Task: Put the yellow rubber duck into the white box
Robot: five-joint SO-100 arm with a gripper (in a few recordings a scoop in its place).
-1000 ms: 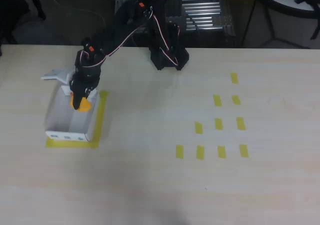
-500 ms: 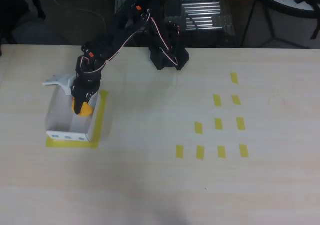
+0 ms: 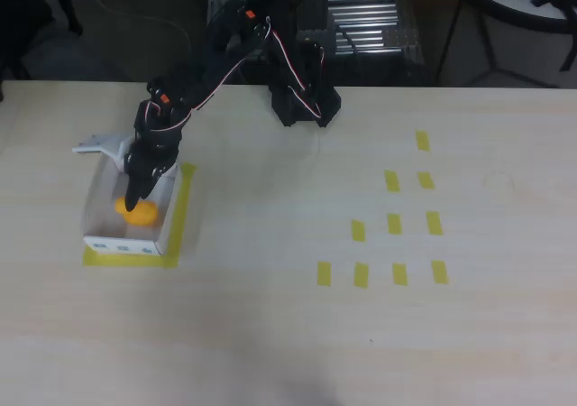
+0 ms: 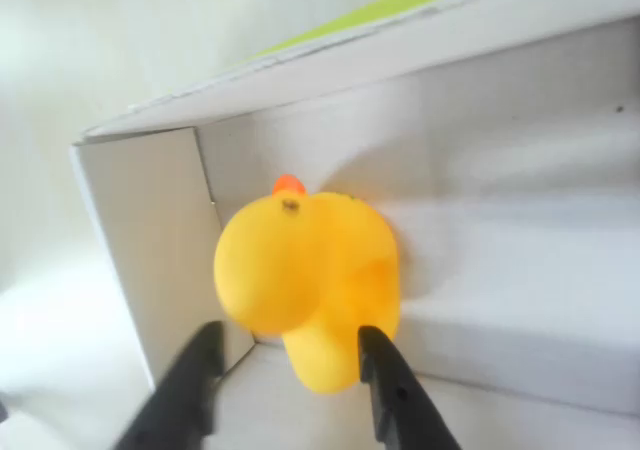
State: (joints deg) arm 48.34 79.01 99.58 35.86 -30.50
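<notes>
The desk (image 3: 288,334) carries the white box (image 3: 95,212) at the left of the overhead view, framed by yellow tape to mark its spot. The gripper (image 4: 290,370) hangs spread apart over it, holding nothing. The yellow rubber duck (image 4: 305,280) lies inside the box, apparently just dropped.

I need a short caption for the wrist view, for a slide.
Yellow rubber duck lying inside the white box, with the open gripper just above it.

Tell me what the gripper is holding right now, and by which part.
Nothing is held: the gripper is open, and the yellow rubber duck lies loose inside the white box, just beyond the fingertips.
</notes>
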